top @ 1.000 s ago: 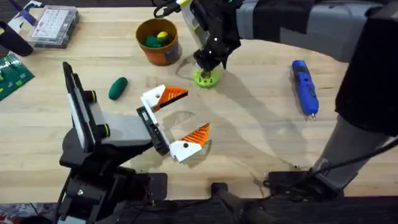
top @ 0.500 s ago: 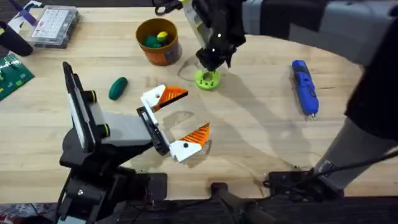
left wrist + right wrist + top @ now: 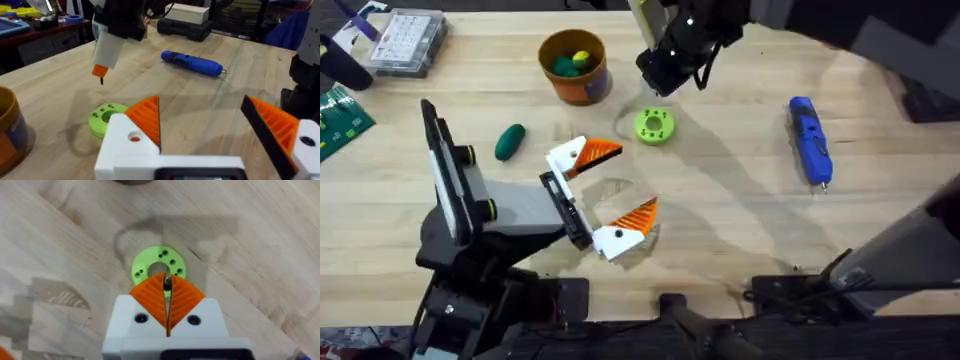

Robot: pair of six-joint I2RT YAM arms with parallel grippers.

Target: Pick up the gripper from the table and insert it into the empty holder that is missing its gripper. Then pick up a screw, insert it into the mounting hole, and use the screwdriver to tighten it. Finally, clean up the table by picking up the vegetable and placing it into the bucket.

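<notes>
We are pinching a tiny dark screw (image 3: pixel 167 282) between the closed pads of our right gripper (image 3: pixel 167 297), hovering above the green disc (image 3: pixel 653 126). It is probably light, hard and slippery, so we are gripping its shaft. Our left gripper (image 3: pixel 610 190) is resting open nearby.

The bright blue pen-shaped electric screwdriver (image 3: pixel 810 140) lay flat on the wooden table at the right, its thin metal tip pointing toward the arms' bases. The small dark green oval vegetable (image 3: pixel 509 141) rested on the table at the left, near the round orange-brown bucket (image 3: pixel 574 66). The bucket stood upright, holding green and yellow items.
</notes>
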